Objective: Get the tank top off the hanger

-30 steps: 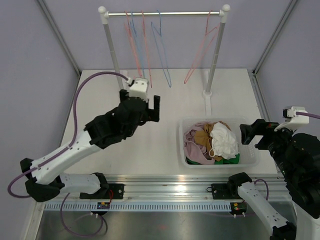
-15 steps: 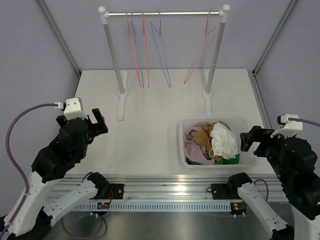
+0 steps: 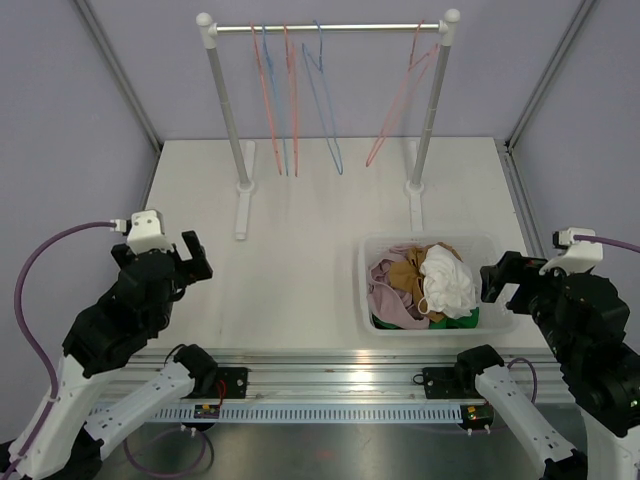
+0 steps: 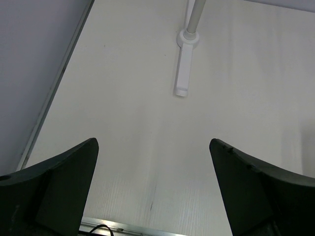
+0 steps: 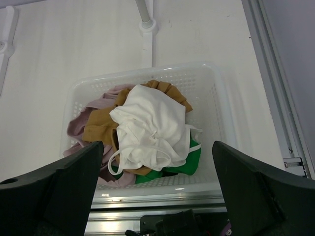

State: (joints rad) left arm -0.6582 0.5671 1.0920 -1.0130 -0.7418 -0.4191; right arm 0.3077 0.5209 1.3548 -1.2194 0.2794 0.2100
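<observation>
Topping the basket point(image 5: 216, 93) pile, white tank top point(image 5: 152, 125) (left gripper point(image 4: 152, 142), right gripper point(image 5: 157, 143) spread)

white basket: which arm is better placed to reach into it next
Right. The right end effector hangs open beside the basket, its camera looking onto the clothes; the left end effector is across the table.

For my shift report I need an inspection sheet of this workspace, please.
Surface: white table, nothing spilled seen.
Job's things: hangers hang bare on the rack; white tank top lies atop the clothes in the basket.
Clutter: nothing seen.
End effectors: left end effector open, empty; right end effector open, empty, above the basket.
Cables: purple cable loops from the left wrist, apart from the rack.
Surroundings: lavender-grey walls, metal frame posts.
</observation>
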